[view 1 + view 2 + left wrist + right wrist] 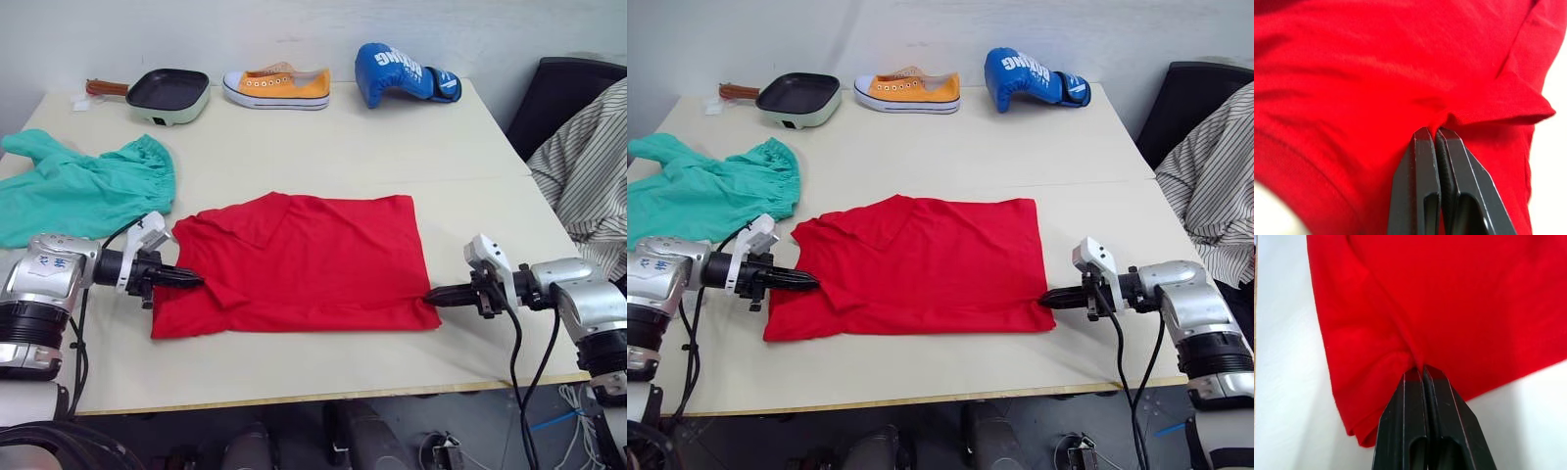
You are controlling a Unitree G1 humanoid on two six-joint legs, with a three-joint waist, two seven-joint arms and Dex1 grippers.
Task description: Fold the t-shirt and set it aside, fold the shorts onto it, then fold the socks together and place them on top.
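T-shirt: I see the t-shirt (304, 262) lying partly folded at the middle of the tabletop (323, 157), nearer the near edge
Left hand: my left hand (192, 281) is clenched on the shirt's left edge, pinching a fold of red cloth
Right hand: my right hand (433, 294) is clenched on the shirt's near right corner, cloth gathered at the tips
Shorts: the shorts (83, 186) lie crumpled at the left side, just left of the shirt, apart from it
Far edge: a pan (168, 94), an orange shoe (278, 87) and a blue boxing glove (402, 74) stand in a row
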